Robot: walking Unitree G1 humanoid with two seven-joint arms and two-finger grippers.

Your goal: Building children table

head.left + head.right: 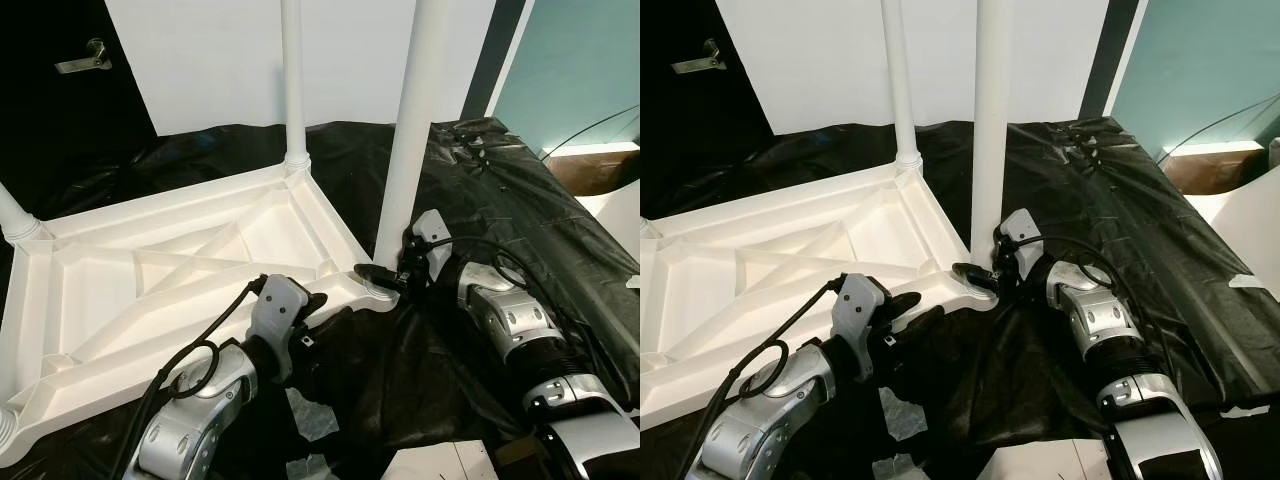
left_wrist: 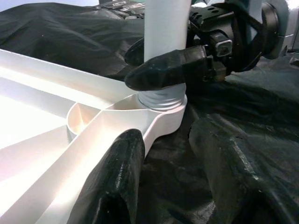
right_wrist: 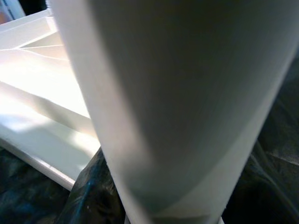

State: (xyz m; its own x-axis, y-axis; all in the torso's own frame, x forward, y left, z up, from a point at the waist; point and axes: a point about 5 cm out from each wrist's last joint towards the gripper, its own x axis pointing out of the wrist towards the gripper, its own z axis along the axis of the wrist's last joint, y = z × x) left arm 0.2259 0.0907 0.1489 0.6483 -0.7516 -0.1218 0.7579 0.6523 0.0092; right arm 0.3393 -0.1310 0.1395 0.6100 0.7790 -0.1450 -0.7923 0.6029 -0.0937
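Fingers of the right gripper point(image 1: 378, 272) clasp the base of the near leg point(image 1: 412, 130), one black fingertip point(image 2: 161, 72) wrapped across the front of the white tube just above its socket at the corner of the tabletop point(image 1: 170, 290). That tabletop lies upside down on a black sheet point(image 1: 480, 200), ribbed underside up, its near edge running from the gripped corner toward the robot's left. Three legs can be counted standing in corner sockets: the gripped one, a second leg point(image 1: 292, 80) upright at the far corner, and a third leg point(image 1: 12, 215) at the far left corner (only its lower part is in view, leaning out of the picture). The left gripper point(image 1: 318, 303) sits just beside the near edge of the tabletop, close to the gripped corner, with its two fingers point(image 2: 117, 182) spread apart and holding nothing; one lies over the white rim, the other over the sheet. Open sheet stretches to the right of the right arm and between the two arms. A white wall point(image 1: 250, 60) rises behind, and a door handle point(image 1: 85, 58) shows at the far left. A few pale scraps point(image 1: 310, 415) lie on the sheet near the left arm.
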